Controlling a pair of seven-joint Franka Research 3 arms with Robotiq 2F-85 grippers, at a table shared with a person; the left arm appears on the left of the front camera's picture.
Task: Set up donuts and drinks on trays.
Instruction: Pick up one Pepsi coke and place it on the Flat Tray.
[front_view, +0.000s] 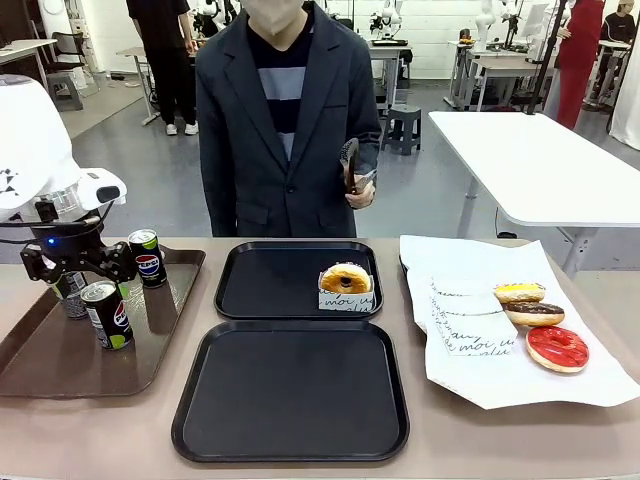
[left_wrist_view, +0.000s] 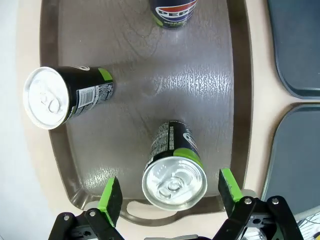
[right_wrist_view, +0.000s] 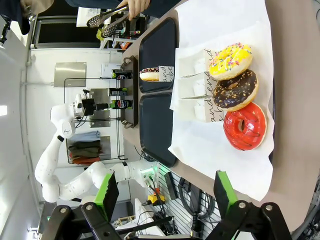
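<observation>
Three drinks stand on a brown tray (front_view: 165, 345): one can at its far end (front_view: 148, 257), one at the left (front_view: 70, 293), one nearest me (front_view: 107, 313). My left gripper (front_view: 78, 270) hovers open above them. In the left wrist view its green pads (left_wrist_view: 111, 200) flank the silver top of the nearest can (left_wrist_view: 174, 182) from above, apart from it. Two black trays lie in the middle: the far one (front_view: 270, 290) holds a boxed donut (front_view: 346, 283), the near one (front_view: 290, 390) is bare. Yellow (right_wrist_view: 231, 61), chocolate (right_wrist_view: 235, 90) and red (right_wrist_view: 245, 126) donuts lie ahead of my open right gripper (right_wrist_view: 165, 195).
The loose donuts rest on a white paper sheet (front_view: 470, 360) with flat printed boxes at the table's right. A person stands at the far side holding tongs (front_view: 350, 165). A white table (front_view: 540, 160) stands behind on the right.
</observation>
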